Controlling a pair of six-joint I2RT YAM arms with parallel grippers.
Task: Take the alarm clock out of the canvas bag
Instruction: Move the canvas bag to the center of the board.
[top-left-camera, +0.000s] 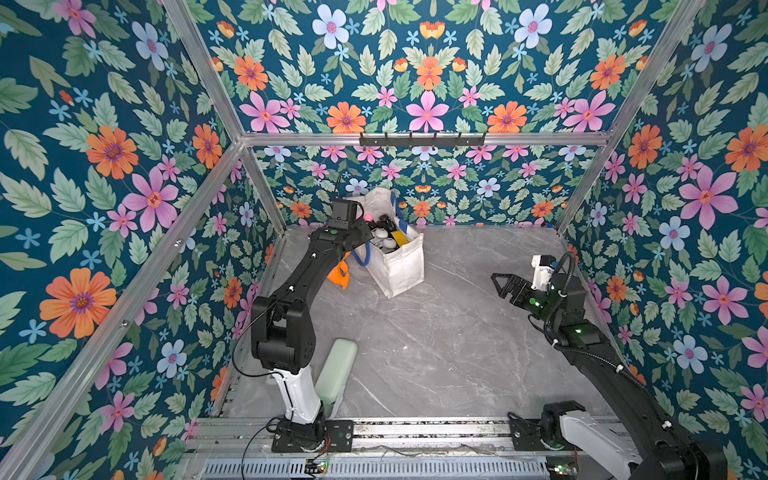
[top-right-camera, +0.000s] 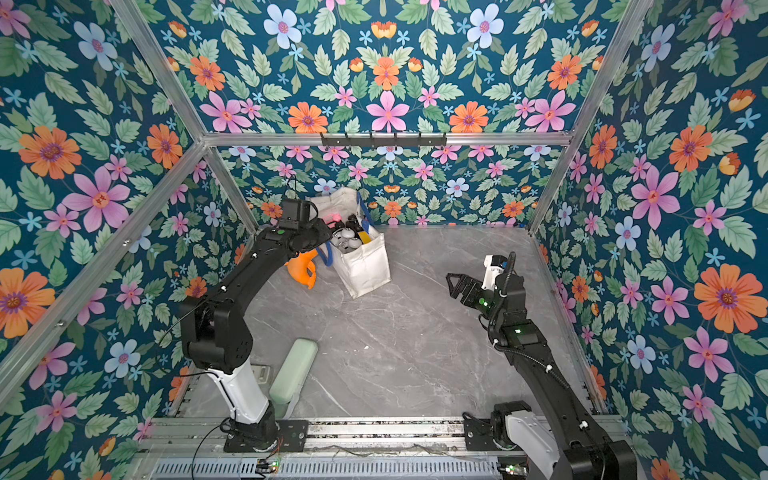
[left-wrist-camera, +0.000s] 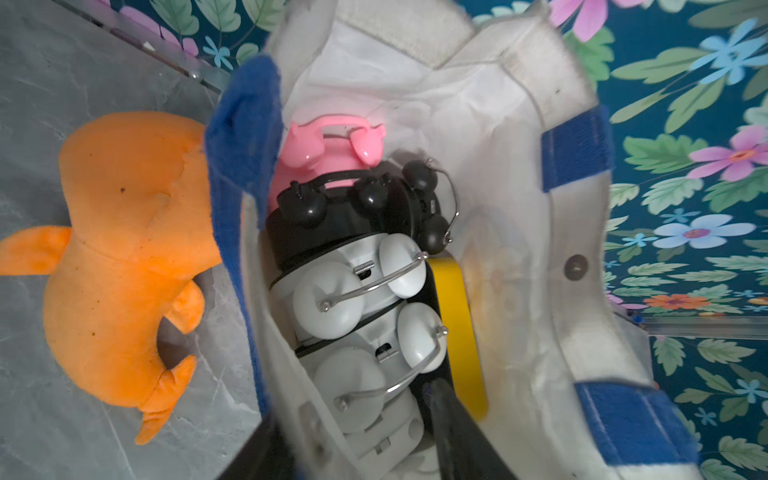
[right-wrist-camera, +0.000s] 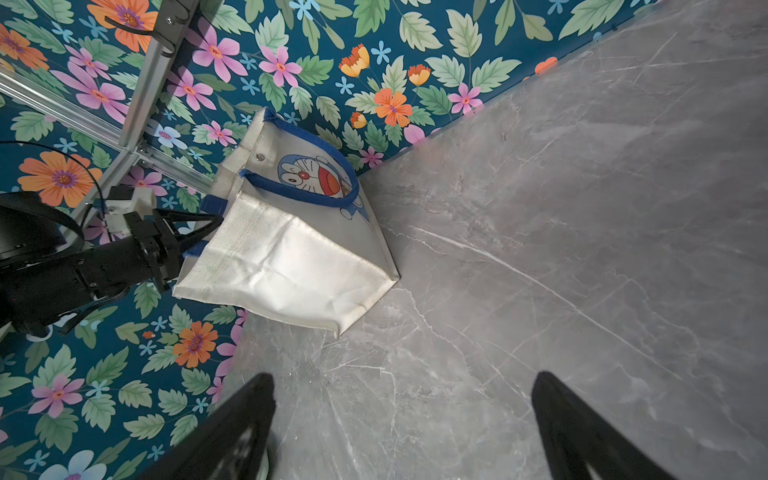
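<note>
Left wrist view: looking down into the open mouth of the canvas bag (left-wrist-camera: 519, 174), every clock inside it. They're packed in a row: pink alarm clock (left-wrist-camera: 328, 153) farthest from the camera, black alarm clock (left-wrist-camera: 328, 220) against it, then a white alarm clock (left-wrist-camera: 332, 299) and a second white alarm clock (left-wrist-camera: 361, 378), with another white one partly showing nearer still. Another pair of black bells (left-wrist-camera: 428, 208) on a wire handle sits beside the black one. A yellow flat item (left-wrist-camera: 457, 324) is wedged between the white clocks and the bag wall. Left gripper (left-wrist-camera: 357, 419) is at the rim of the bag mouth. One dark finger (left-wrist-camera: 446, 415) is inside, between the second white clock and the yellow item. The other looks to be outside the near bag wall, but it's blurred. Jaws are partly apart with that wall between them; cannot tell if they're actually clamped on it. Orange plush toy (left-wrist-camera: 116, 249) lies on the grey table (top-left-camera: 457, 332) just beside the bag. In both top views the bag stands upright near the far wall, left of centre. Right gripper (right-wrist-camera: 403, 376) hangs well apart from the bag over bare table, jaws spread wide, nothing between them. Pale green case (top-left-camera: 337, 370) lies by the left arm's base.
</note>
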